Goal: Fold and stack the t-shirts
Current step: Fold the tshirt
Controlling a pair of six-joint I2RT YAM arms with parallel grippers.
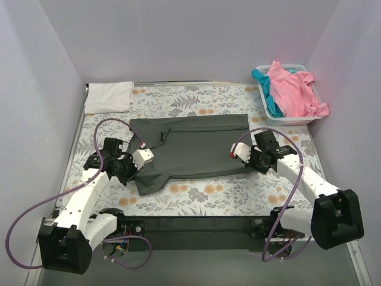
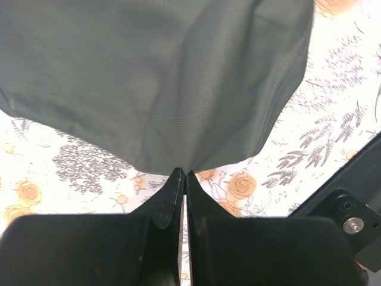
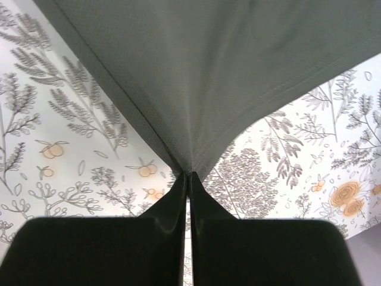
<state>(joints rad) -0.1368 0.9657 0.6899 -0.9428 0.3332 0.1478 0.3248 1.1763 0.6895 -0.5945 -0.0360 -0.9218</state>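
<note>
Currently working on the floral table cloth: charcoal t-shirt spread flat mid-table. Noting pink t-shirt and teal t-shirt in the basket far right, white t-shirt folded far left. Left gripper pinched tight on the near-left edge, right gripper likewise on the near-right corner. Biggest risk: uneven lift, skewed fold. Then snagging the table cloth. Smallest: thin pinch slipping off the hem.

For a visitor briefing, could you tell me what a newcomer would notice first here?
The dark grey t-shirt lies spread on the floral cloth, its near side pinched by the left gripper and the right gripper. At far right, a pink t-shirt spills from the white basket.
</note>
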